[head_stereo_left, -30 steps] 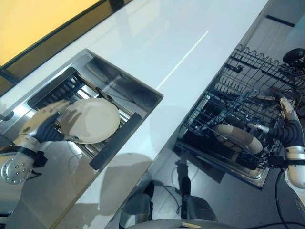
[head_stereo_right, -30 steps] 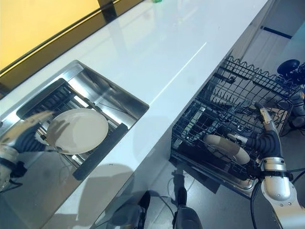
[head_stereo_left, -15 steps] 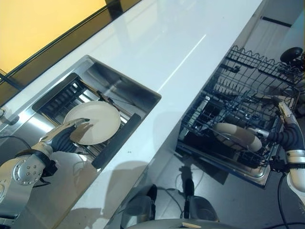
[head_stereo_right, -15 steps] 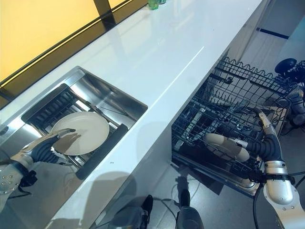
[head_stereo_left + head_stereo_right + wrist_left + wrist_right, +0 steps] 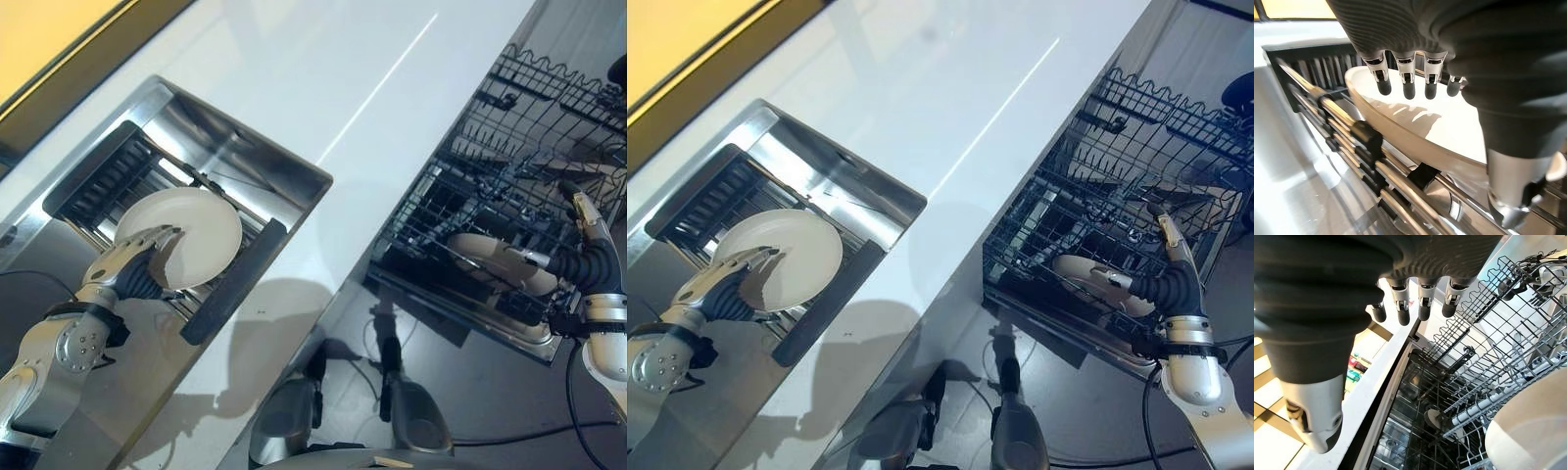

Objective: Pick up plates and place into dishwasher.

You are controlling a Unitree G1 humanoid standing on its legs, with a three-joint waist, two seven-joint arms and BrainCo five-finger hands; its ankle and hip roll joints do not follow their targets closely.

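A cream plate (image 5: 191,230) lies on a dark rack across the steel sink (image 5: 257,157). My left hand (image 5: 127,271) reaches over the plate's near rim with straight fingers. In the left wrist view the fingers (image 5: 1406,81) hover above the plate (image 5: 1449,127), and the thumb (image 5: 1511,186) sits beside and below its rim. My right hand (image 5: 588,262) stands open beside the pulled-out dishwasher rack (image 5: 470,186). A second cream plate (image 5: 500,264) rests in that rack just left of the hand, also seen as the plate (image 5: 1533,431) past the straight fingers (image 5: 1422,303).
The white counter (image 5: 333,78) runs between the sink and the dishwasher. A black slatted mat (image 5: 98,181) covers the sink's far part, and a dark bar (image 5: 235,284) lies along its near edge. Wire tines and a cutlery basket (image 5: 1542,264) stand in the rack.
The camera has tilted, shifting the whole scene. My left hand has come from left of the plate to over its near rim. The right hand stays beside the rack.
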